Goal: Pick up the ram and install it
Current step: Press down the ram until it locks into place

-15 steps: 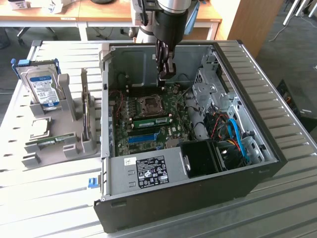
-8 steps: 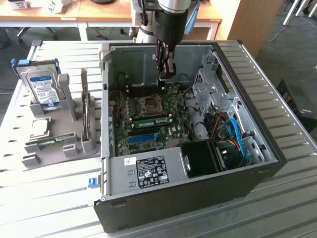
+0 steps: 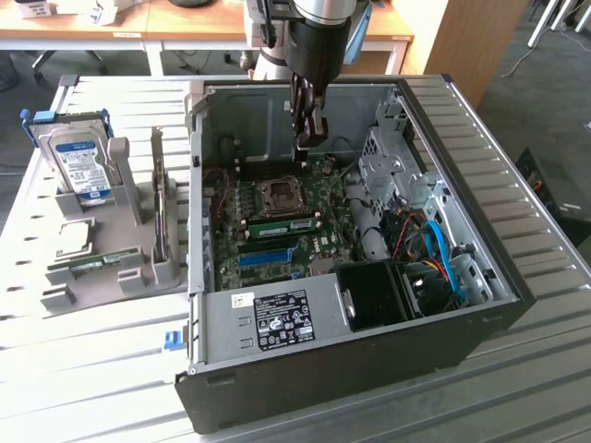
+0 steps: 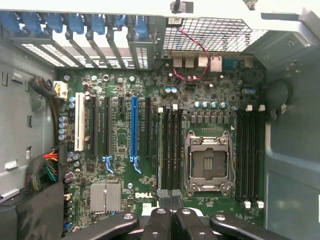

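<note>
- The ram (image 3: 283,223), a slim green stick, lies in a memory slot on the motherboard (image 3: 277,217), just below the empty processor socket (image 3: 278,193) in the exterior view.
- In the wrist view the long black memory slots (image 4: 170,145) run beside the open metal socket frame (image 4: 208,162), with a second bank of slots (image 4: 249,152) on its other side.
- The gripper (image 3: 307,140) hangs inside the open computer case (image 3: 480,323), above the board near the socket; its fingers (image 4: 172,222) are pressed together with nothing between them.
- Within the case sit also a black fan shroud (image 3: 374,293), a drive cage (image 3: 392,175) and blue and orange cables (image 3: 439,254).
- At the exterior view's left a grey holder (image 3: 129,263) stands right beside the case; it carries a hard drive (image 3: 78,161) upright with a blue-white label, a square silver processor chip (image 3: 74,237) lying flat, and a green stick (image 3: 92,265) in a low slot.
</note>
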